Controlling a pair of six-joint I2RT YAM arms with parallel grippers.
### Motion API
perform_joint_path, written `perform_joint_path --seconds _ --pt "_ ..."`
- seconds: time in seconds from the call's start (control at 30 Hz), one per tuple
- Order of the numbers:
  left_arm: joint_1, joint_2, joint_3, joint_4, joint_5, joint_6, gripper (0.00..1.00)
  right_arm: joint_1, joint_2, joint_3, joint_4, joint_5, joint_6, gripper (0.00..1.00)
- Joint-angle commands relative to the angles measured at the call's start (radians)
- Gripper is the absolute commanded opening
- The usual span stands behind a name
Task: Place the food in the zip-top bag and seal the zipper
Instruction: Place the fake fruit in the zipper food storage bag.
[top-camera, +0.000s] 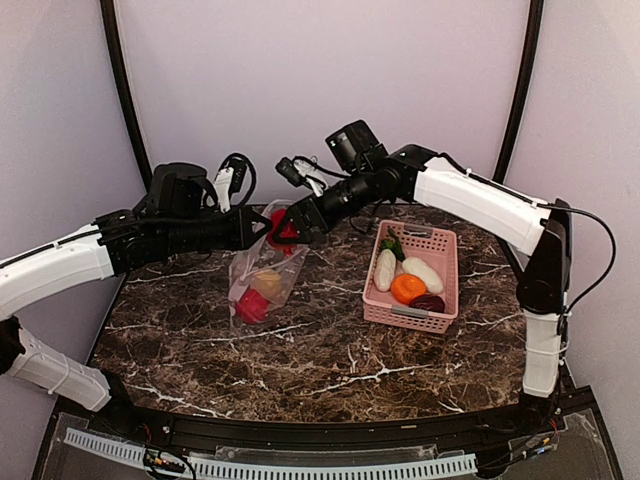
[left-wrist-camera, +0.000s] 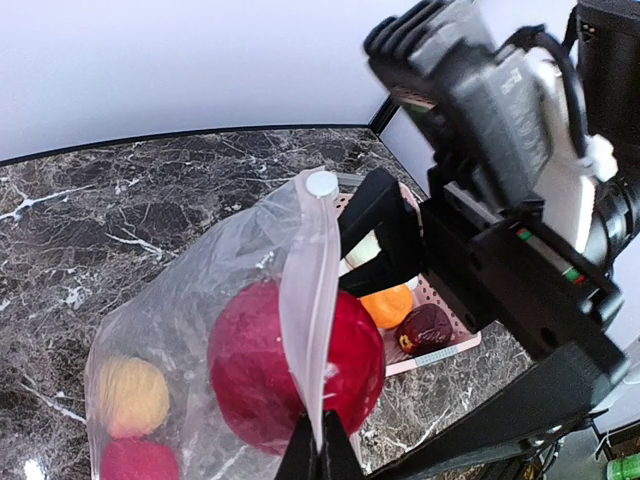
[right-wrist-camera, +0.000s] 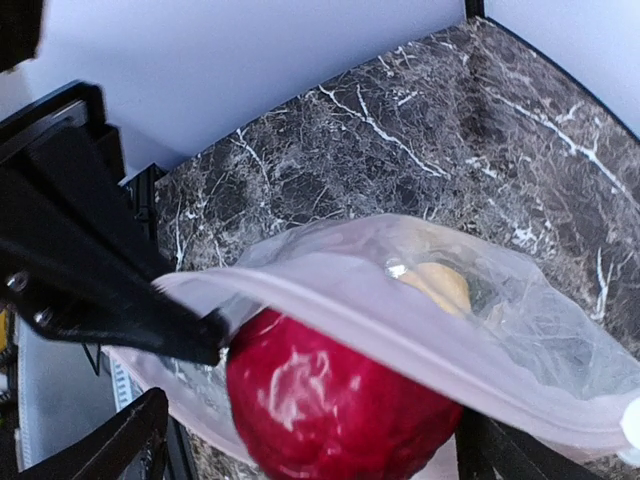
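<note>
Your left tool (left-wrist-camera: 314, 445) clenches the whitish seal strip (left-wrist-camera: 309, 290) of the clear plastic bag (left-wrist-camera: 170, 320); your right tool (top-camera: 295, 228) gapes around a red apple (right-wrist-camera: 330, 400).

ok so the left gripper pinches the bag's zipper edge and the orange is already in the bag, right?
One thing is wrong. The left gripper does pinch the zipper edge of the zip-top bag, but the orange lies in the pink basket, not in the bag. The top external view shows it.

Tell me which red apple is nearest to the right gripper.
The red apple at the mouth of the bag, between the open fingers of the right gripper. The other red apple lies deep in the bag, beside the yellow fruit.
</note>
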Motion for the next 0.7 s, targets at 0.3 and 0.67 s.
perform_joint_path --seconds 0.3,0.67 --pt "0.0 -0.041 -0.04 0.004 -0.042 0.004 0.01 0.009 -0.159 -0.03 0.014 0.066 -0.146 0.99" --pt "0.001 -0.061 -0.005 -0.041 -0.081 0.066 0.01 -0.029 -0.248 -0.094 0.015 0.192 -0.262 0.96"
